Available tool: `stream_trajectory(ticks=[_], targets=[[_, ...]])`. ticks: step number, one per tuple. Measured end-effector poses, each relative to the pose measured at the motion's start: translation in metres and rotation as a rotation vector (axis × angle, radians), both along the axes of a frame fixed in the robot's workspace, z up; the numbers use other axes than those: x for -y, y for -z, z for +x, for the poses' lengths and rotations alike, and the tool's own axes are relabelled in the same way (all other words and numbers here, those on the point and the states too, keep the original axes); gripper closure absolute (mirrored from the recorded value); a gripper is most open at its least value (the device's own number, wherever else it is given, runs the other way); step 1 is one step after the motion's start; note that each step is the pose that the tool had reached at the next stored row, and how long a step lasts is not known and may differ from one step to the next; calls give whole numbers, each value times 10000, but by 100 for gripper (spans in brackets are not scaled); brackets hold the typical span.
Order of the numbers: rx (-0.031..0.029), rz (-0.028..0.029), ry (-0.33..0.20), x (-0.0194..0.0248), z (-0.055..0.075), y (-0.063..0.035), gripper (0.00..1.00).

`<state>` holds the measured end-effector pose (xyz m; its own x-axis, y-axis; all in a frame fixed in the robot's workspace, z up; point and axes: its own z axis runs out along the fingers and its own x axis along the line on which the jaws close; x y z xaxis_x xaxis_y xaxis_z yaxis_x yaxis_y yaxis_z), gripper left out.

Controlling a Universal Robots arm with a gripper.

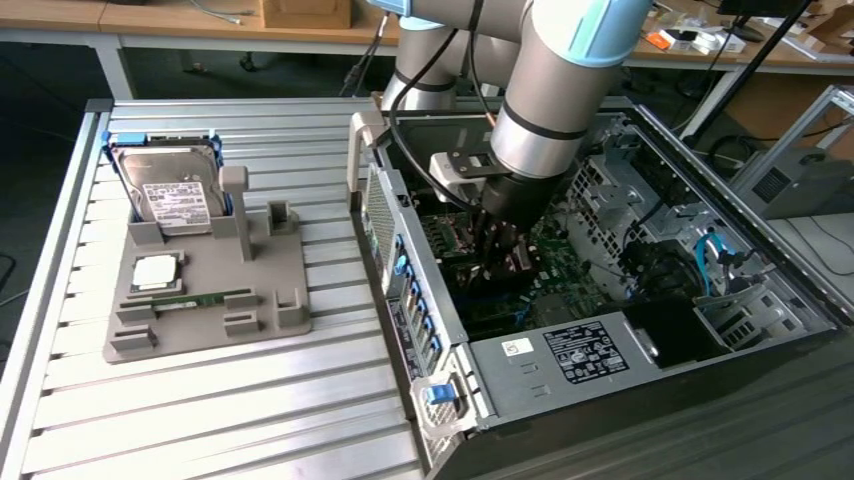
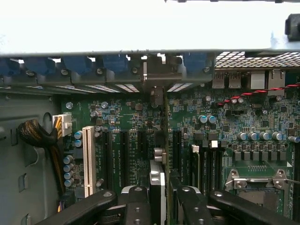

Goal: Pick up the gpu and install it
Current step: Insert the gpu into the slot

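The gpu (image 2: 158,165) shows edge-on as a narrow dark strip running down the middle of the motherboard (image 2: 234,122), among the black expansion slots, with its bracket end toward the case's rear panel (image 2: 152,77). My gripper (image 2: 159,194) is shut on it, one black finger (image 2: 136,199) on each side of the card. In the exterior view the gripper (image 1: 501,255) reaches deep into the open computer case (image 1: 561,355), and the card is a dark shape (image 1: 497,275) under it, low over the board. I cannot tell whether the card sits in a slot.
A white slot (image 2: 87,157) and a bundle of cables (image 2: 40,136) lie to one side of the card, an open CPU socket (image 2: 255,180) to the other. At the exterior view's left, a grey holder (image 1: 200,300) carries a silver hard drive (image 1: 174,195), a chip and a green memory stick (image 1: 200,298).
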<state>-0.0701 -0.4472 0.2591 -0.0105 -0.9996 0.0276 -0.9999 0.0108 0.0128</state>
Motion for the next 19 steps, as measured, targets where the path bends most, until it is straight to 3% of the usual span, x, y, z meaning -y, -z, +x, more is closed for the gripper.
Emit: stream_trajectory(ticks=[19], targets=[[1, -1, 1, 0, 0, 30, 73]])
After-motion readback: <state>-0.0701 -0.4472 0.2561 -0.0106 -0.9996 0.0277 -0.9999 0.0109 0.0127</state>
